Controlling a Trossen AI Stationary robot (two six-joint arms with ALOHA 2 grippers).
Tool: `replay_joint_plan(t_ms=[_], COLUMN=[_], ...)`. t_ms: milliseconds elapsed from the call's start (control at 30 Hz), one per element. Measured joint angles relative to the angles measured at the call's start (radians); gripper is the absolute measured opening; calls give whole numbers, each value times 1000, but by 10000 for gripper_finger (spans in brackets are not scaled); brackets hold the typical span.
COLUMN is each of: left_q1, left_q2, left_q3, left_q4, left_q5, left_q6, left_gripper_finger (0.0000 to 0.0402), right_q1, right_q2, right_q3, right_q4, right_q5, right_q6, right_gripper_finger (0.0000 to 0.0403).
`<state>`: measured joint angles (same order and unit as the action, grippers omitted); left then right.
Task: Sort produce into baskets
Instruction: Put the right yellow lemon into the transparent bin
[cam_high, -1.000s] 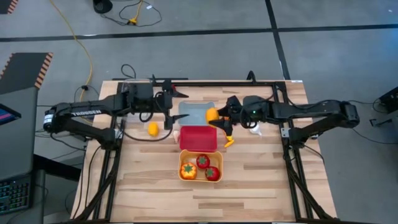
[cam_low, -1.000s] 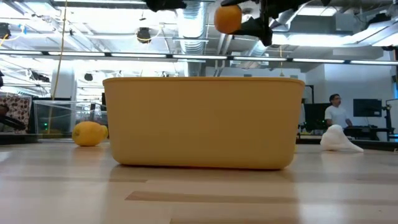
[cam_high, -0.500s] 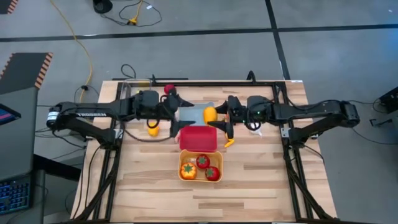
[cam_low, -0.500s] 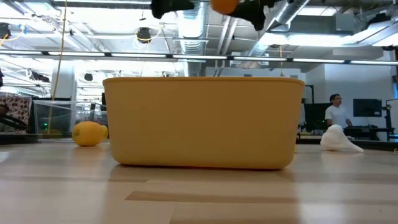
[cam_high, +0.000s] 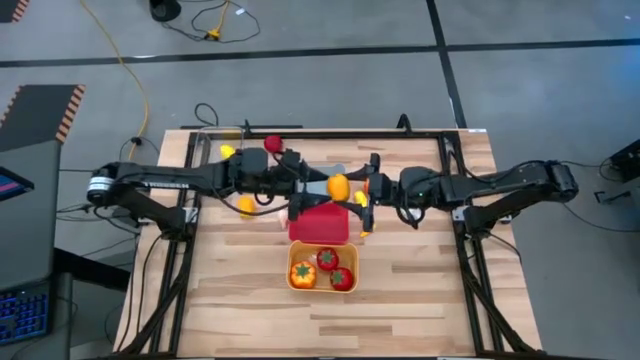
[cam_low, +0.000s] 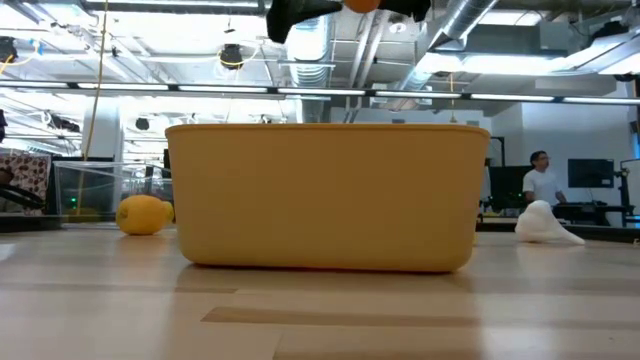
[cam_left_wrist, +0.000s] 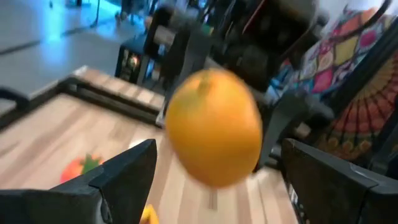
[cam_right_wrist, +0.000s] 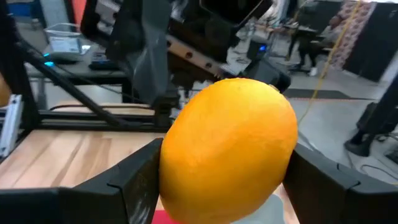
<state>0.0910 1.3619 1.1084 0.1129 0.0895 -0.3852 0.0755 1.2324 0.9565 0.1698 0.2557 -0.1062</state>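
My right gripper (cam_high: 348, 188) is shut on an orange (cam_high: 338, 186), high above the blue-grey tub (cam_high: 312, 172). My left gripper (cam_high: 308, 186) is open and faces the orange (cam_left_wrist: 214, 127) from the table's left. Its fingers (cam_left_wrist: 124, 177) stand apart just short of the orange. The red tub (cam_high: 320, 222) is nearer. The orange tub (cam_high: 322, 268) holds two tomatoes and an orange green-stemmed piece. A lemon (cam_high: 245, 205) lies on the table left of the tubs. A tomato (cam_high: 273, 144) and a yellow piece (cam_high: 228, 151) lie at the far left. My right gripper pinches the orange by its two opposite sides (cam_right_wrist: 186, 155) between its two fingers (cam_right_wrist: 127, 186). The fingers come level from the table's right. The orange is lifted clear, high above the tubs, at the top edge of the low view (cam_low: 360, 4).
A yellow piece (cam_high: 362, 230) lies right of the red tub. A white garlic bulb (cam_low: 545, 222) lies on the table to the right. The orange tub's wall (cam_low: 325, 195) fills the low view. A person (cam_low: 540, 180) stands in the room behind.
My left gripper has gone toward the table's right edge, up to the orange. My right gripper has risen a little with the orange, which stays in its hold.
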Motion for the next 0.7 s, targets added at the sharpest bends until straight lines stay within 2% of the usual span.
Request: replay_joint_plan(t_ms=[200,467,567,700], left_q1=[-5,-5,-5,-6], left_q2=[58,83,83,83], left_q3=[2,1,2,2], left_q4=[110,150,151,152], left_q5=[-20,-46,-47,-39], left_q6=[-1,-4,-4,-6], left_gripper_finger=[331,327,308,263], right_q1=[2,2,2,1], right_q2=[0,0,0,0], right_q3=[0,0,0,0], right_q4=[0,-1,-5,-5], right_q5=[14,14,14,14], right_q6=[0,0,0,0], right_gripper_finger=[311,311,311,311])
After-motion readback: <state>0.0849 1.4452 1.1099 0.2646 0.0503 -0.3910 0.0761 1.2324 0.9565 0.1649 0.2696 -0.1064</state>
